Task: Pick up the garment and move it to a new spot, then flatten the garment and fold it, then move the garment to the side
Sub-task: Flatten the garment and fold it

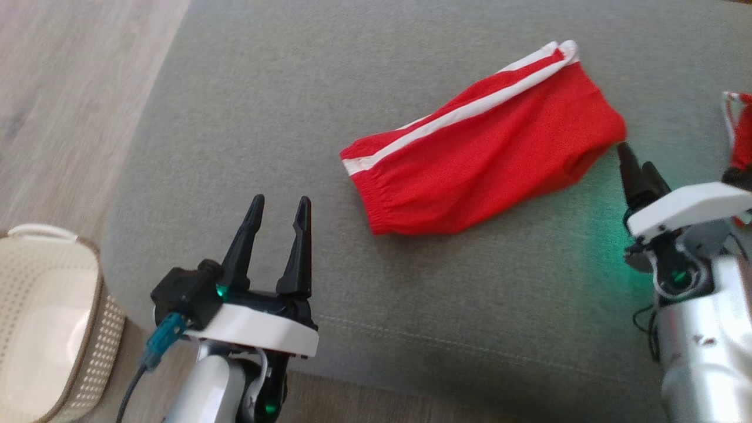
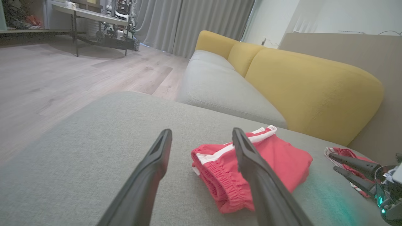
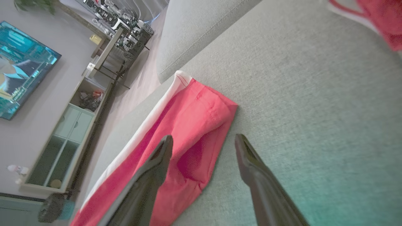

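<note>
The folded red garment (image 1: 482, 147) lies on the grey cushion (image 1: 446, 305), with the right gripper (image 1: 636, 157) just off its 3 o'clock end and the left gripper (image 1: 281, 201) well apart at 8 o'clock, both spread wide and empty. To shift it aside cleanly, pinch every layer at each end together (a single-layer grab would likely undo the fold).
</note>
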{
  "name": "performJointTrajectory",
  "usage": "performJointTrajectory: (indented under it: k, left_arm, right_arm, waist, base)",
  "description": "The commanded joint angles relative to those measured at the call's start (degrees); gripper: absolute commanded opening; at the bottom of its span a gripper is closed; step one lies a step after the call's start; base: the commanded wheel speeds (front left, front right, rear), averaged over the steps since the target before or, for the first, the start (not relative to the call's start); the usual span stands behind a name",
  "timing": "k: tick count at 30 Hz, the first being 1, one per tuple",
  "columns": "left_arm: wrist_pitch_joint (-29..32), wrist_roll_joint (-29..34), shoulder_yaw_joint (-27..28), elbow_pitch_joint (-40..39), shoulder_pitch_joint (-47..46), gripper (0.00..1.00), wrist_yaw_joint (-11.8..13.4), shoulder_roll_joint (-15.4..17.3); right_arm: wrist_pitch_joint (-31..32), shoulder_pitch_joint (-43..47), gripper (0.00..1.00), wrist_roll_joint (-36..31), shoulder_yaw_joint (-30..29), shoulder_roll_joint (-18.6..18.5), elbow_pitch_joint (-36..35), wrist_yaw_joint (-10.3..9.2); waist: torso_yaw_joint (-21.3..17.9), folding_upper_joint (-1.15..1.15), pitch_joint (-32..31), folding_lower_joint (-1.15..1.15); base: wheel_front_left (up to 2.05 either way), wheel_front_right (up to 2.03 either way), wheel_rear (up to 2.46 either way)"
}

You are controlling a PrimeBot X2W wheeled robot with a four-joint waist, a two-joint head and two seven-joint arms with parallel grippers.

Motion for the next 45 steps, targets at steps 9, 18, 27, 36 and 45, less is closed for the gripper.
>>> performJointTrajectory:
  k: [9,18,27,36,45]
  left_arm:
    - [-0.7,-0.2,0.0,-2.2,-3.4,1.00,0.8,0.5]
    - [-0.7,-0.9,-1.2,-2.7,-3.6,1.00,1.3,0.5]
    - [-0.7,-2.1,-1.5,-3.6,-3.9,1.00,1.9,0.5]
    - [-0.7,-2.7,-1.8,-3.6,-4.4,1.00,2.1,0.5]
    - [-0.7,-2.3,-0.6,-2.8,-4.2,1.00,1.9,0.5]
  right_arm:
    - [5.4,-10.2,1.00,1.5,-6.9,-0.3,9.8,-0.01]
    - [4.2,-16.8,1.00,-8.8,-13.1,-1.8,22.1,-0.01]
    - [5.7,-21.6,1.00,-15.5,-15.4,-2.1,29.3,-0.01]
    - [5.5,-24.9,0.00,-19.6,-17.2,-2.8,34.1,-0.01]
    - [1.0,-24.5,0.00,-14.9,-16.8,-0.3,31.8,-0.01]
  waist:
    - [4.5,0.00,2.5,0.00]
    - [7.0,0.00,3.4,0.00]
    - [8.7,0.00,4.5,0.00]
    - [9.3,0.00,4.9,0.00]
    - [6.4,0.00,2.8,0.00]
  base:
    - [0.00,0.00,0.00]
    - [0.00,0.00,0.00]
    - [0.00,0.00,0.00]
    - [0.00,0.00,0.00]
    - [0.00,0.00,0.00]
